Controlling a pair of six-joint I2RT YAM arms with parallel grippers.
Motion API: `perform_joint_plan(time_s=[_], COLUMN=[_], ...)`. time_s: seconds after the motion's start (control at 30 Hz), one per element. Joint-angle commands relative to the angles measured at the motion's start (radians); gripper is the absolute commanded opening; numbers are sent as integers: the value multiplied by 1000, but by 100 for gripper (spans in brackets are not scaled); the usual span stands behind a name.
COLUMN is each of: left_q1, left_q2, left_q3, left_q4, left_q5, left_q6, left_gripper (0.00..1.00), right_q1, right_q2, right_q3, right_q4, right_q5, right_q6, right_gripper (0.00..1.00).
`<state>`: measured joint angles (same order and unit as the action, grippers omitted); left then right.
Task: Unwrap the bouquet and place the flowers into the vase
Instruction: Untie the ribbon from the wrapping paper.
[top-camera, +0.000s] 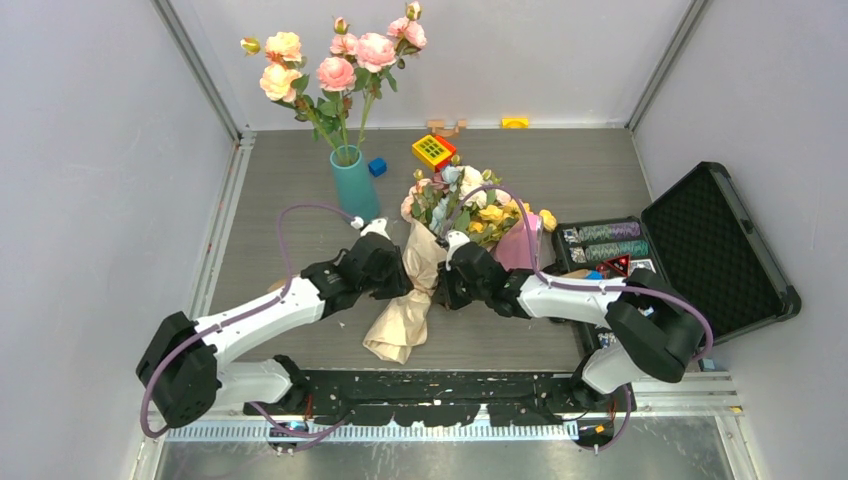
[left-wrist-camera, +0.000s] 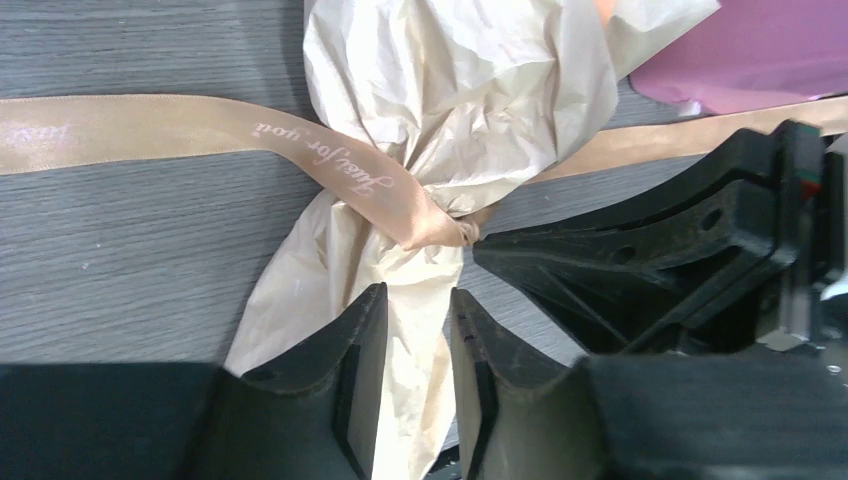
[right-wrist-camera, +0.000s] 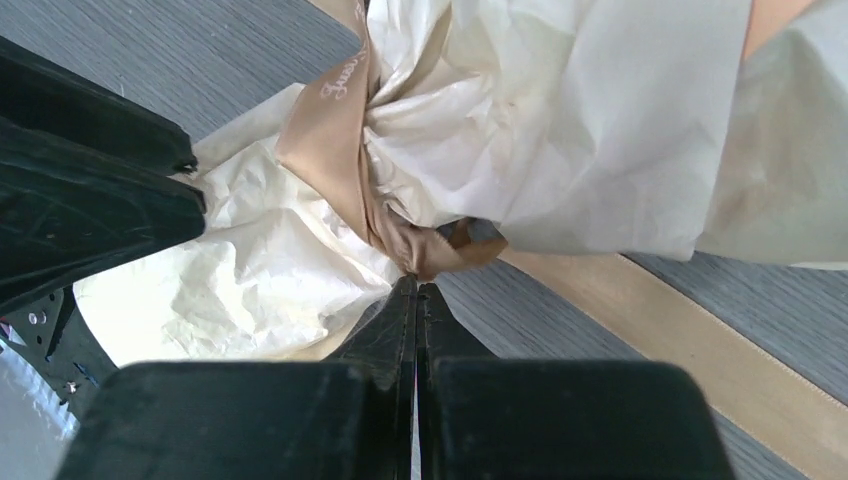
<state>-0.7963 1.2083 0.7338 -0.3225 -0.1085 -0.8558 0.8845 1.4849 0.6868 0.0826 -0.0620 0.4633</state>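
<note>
Pressed flat together in the right wrist view, the fingers of the right gripper (right-wrist-camera: 417, 290) meet with their tips against the knot of the tan ribbon (right-wrist-camera: 335, 150); whether a fold of ribbon is caught between them cannot be told. Around the knot the crinkled paper of the bouquet (right-wrist-camera: 560, 110) bunches at its waist.

The left wrist view shows the left gripper (left-wrist-camera: 418, 300): its fingers (left-wrist-camera: 360, 370) stand slightly apart with the paper's tail running between them, and whether they press it does not show. That view also catches pale script on the ribbon, one end lying flat across the grey table (left-wrist-camera: 130, 250).

Only the top view takes in the rest. The bouquet lies between the two grippers, the flowers (top-camera: 470, 200) fanning away from the arms. The vase (top-camera: 354, 182) stands upright to the bouquet's left, apart from it and holding tall roses (top-camera: 335, 72).
</note>
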Motion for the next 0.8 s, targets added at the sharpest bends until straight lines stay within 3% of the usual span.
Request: perform_joint_plan(time_s=[0.0,0.17,0.4,0.77], left_q1=[5,5,6,6], left_q2=[-21,60,193,227], left_q3=[68,125,197,140], left_q4=[-19,-1,11,54], left_q5=[5,6,-33,-64], left_q6=[18,53,107,57], left_gripper=[35,42,44,44], right_q1=[3,8,11,-14], right_q2=[-45,-47,-75,-82], right_q3=[-14,-26,-41,20], right_q4=[20,28,34,15], right_q5=[0,-1,11,26], right_q6=[16,25,41,14], right_gripper=[0,0,1,16])
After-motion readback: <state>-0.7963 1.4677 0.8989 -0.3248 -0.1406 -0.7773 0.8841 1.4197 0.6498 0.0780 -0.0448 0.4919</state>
